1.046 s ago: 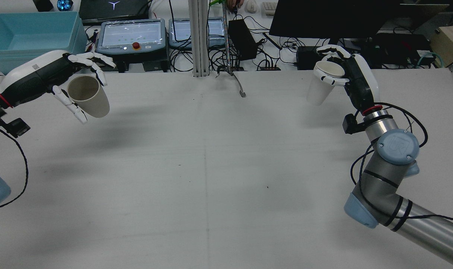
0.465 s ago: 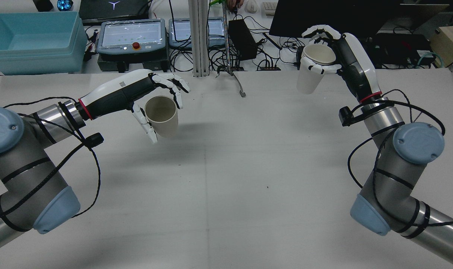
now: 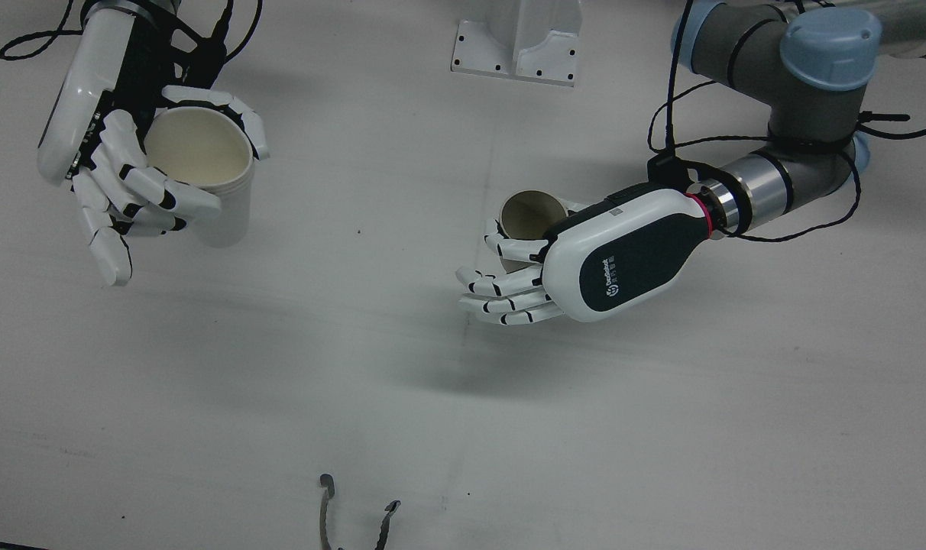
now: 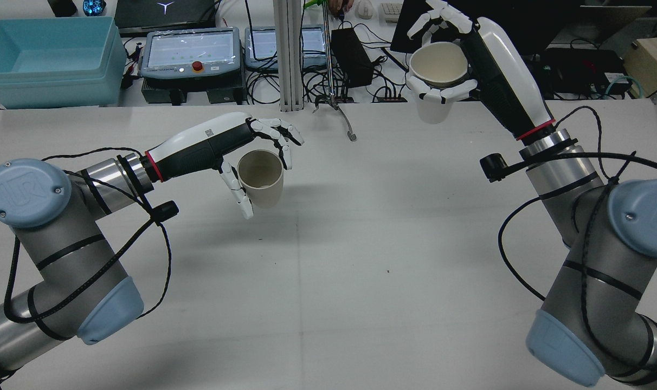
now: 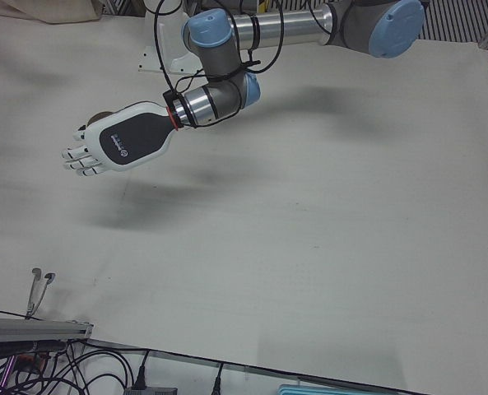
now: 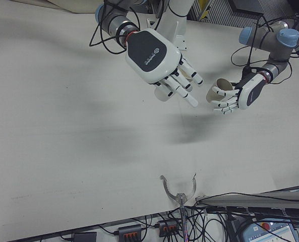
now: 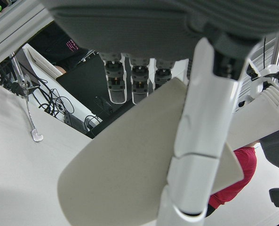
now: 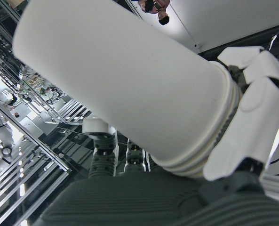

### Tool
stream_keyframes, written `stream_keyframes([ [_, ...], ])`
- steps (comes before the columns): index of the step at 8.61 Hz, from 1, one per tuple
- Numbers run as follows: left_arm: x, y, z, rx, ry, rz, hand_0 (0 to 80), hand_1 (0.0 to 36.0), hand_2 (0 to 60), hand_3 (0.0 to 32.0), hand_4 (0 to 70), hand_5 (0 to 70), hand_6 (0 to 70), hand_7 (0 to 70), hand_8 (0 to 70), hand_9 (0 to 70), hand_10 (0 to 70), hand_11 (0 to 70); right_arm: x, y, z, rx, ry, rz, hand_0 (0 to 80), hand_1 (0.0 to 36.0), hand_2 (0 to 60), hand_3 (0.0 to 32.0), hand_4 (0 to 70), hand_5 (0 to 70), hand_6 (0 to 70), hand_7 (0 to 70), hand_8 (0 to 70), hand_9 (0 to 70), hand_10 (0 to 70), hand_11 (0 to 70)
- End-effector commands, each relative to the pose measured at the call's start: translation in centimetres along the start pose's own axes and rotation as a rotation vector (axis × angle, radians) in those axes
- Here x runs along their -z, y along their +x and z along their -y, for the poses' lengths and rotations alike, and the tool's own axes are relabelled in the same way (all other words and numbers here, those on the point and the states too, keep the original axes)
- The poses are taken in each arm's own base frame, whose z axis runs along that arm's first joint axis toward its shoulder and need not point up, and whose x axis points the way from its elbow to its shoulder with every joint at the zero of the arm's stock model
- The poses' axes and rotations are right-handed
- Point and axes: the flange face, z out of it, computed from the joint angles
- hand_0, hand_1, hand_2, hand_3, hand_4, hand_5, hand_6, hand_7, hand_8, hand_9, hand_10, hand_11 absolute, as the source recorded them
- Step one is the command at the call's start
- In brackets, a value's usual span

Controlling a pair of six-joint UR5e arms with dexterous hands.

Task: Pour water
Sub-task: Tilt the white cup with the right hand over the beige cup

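My left hand point(image 4: 236, 143) is shut on a beige cup point(image 4: 261, 179) and holds it upright above the table, left of the middle. In the front view the same left hand point(image 3: 585, 260) covers most of that beige cup point(image 3: 528, 216). My right hand point(image 4: 469, 49) is shut on a white paper cup point(image 4: 437, 70), raised high over the far right of the table, mouth up and slightly tilted. The front view shows the right hand point(image 3: 104, 153) wrapped around the white cup point(image 3: 203, 160), whose inside looks empty. The two cups are well apart.
A two-pronged metal clamp on a rod stands at the far edge of the table near an aluminium post point(image 4: 288, 54). Behind the table stand a teal bin point(image 4: 46, 54), teach pendants point(image 4: 190, 51) and tangled cables. The pale table point(image 4: 328, 271) stretches between the arms.
My left arm has swung in from the far left toward the middle, carrying the beige cup. The right hand has risen and shifted left with the white cup.
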Motion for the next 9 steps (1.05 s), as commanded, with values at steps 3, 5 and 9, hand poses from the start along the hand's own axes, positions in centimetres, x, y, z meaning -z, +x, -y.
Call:
stream_keyframes([
  [3, -0.6, 1.2, -1.0, 0.002, -0.016, -0.016, 80.0, 21.9, 0.0, 0.0, 56.4, 36.9, 17.2, 33.4, 14.7, 18.6, 12.9, 20.7, 2.6, -2.7, -10.7, 0.279, -0.067, 0.053, 80.0, 36.0, 60.0, 0.0, 14.0, 55.0, 47.4, 59.9, 15.8, 14.3, 49.2, 70.0],
  [5, -1.2, 0.6, -2.7, 0.012, -0.033, 0.002, 80.0, 22.1, 0.0, 0.0, 55.8, 36.8, 16.9, 32.9, 14.1, 17.9, 12.6, 20.3, 3.4, -2.1, -11.3, 0.323, -0.030, 0.026, 80.0, 36.0, 60.0, 0.0, 16.0, 58.3, 47.0, 59.4, 14.4, 12.4, 48.8, 70.0],
  [9, -2.6, -1.9, -6.9, 0.050, -0.085, 0.035, 80.0, 21.9, 0.0, 0.0, 56.3, 36.7, 17.1, 33.1, 14.1, 18.0, 12.9, 20.7, 4.3, -2.4, -13.3, 0.393, 0.036, 0.005, 80.0, 36.0, 60.0, 0.0, 20.1, 64.3, 47.9, 62.2, 13.4, 11.5, 48.7, 70.0],
])
